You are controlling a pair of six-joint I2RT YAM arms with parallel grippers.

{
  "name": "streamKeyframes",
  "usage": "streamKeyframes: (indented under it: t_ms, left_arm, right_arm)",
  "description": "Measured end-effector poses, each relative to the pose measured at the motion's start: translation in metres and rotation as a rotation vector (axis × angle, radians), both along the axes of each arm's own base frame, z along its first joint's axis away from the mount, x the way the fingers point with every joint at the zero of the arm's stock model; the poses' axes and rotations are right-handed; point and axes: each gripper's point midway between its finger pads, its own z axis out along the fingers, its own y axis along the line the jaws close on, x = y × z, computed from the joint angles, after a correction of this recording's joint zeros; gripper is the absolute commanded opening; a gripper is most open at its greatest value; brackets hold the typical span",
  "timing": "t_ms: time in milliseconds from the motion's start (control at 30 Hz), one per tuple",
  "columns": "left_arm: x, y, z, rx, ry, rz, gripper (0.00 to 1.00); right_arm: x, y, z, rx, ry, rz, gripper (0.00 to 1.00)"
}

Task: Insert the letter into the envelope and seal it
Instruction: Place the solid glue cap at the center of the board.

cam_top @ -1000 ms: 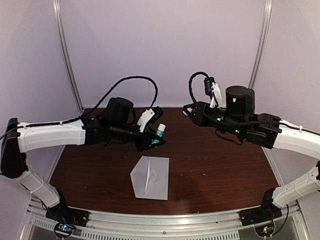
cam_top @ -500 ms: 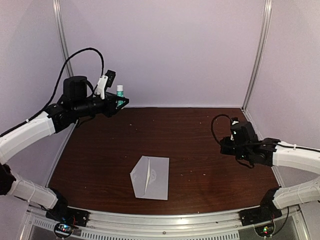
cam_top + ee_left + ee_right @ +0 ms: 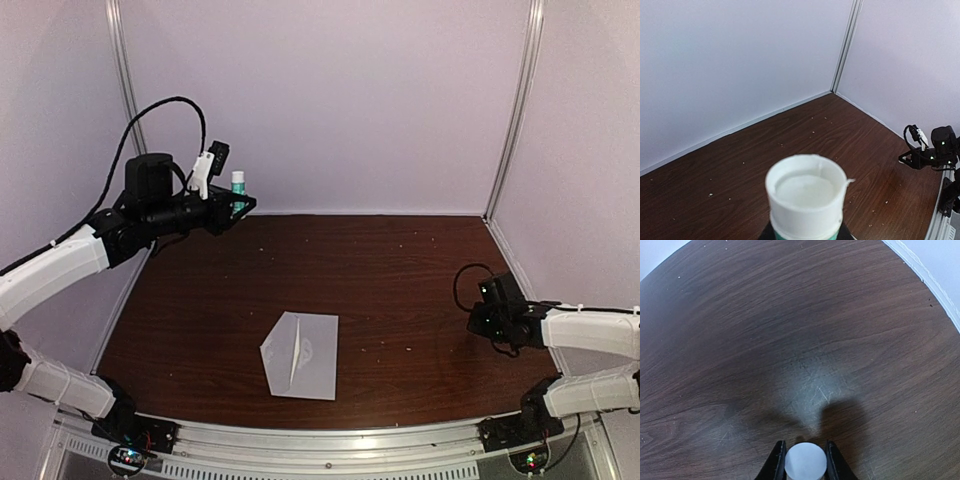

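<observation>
Dark wood table (image 3: pixel 420 270) is carrying one paper item. The envelope (image 3: pixel 312 360) is lying flat near the middle, toward the near edge, with its triangular flap pointing to the left side. Can't tell whether the letter is inside it. Left arm (image 3: pixel 60 270) is hovering high over the far-left corner, and the left gripper (image 3: pixel 236 203) is clamping an uncapped glue stick (image 3: pixel 239 182) upright, white rim and teal band showing, well apart from the envelope. Right arm (image 3: pixel 590 330) is sitting low by the right edge. The right gripper (image 3: pixel 805 456) is pointing down close over the wood, its fingers (image 3: pixel 777 462) pinching a small round white cap (image 3: pixel 805 465).
</observation>
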Motion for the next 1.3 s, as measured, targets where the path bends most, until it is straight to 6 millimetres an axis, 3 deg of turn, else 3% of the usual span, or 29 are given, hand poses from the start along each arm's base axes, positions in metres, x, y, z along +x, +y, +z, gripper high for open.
streamKeyframes:
  t_ms: [233,567,800,1133,1300]
  left_arm:
    - [0.000,0.000,-0.001,0.001,0.002,0.001,0.00]
    - [0.000,0.000,-0.001,0.000,0.004,0.004,0.00]
    - [0.001,0.001,-0.001,0.001,0.003,0.009,0.00]
    - [0.002,0.002,-0.001,0.003,0.002,0.017,0.00]
    - [0.003,0.003,-0.002,0.004,0.002,0.023,0.00]
  right_arm:
    - [0.000,-0.006,-0.003,0.016,0.002,-0.042,0.18]
    - [-0.004,-0.009,-0.023,-0.002,0.075,-0.064,0.25]
    - [-0.004,-0.010,-0.026,-0.006,0.089,-0.068,0.41]
    - [-0.004,-0.010,-0.026,-0.004,0.090,-0.071,0.80]
    - [-0.004,-0.008,-0.023,0.013,0.078,-0.069,0.95]
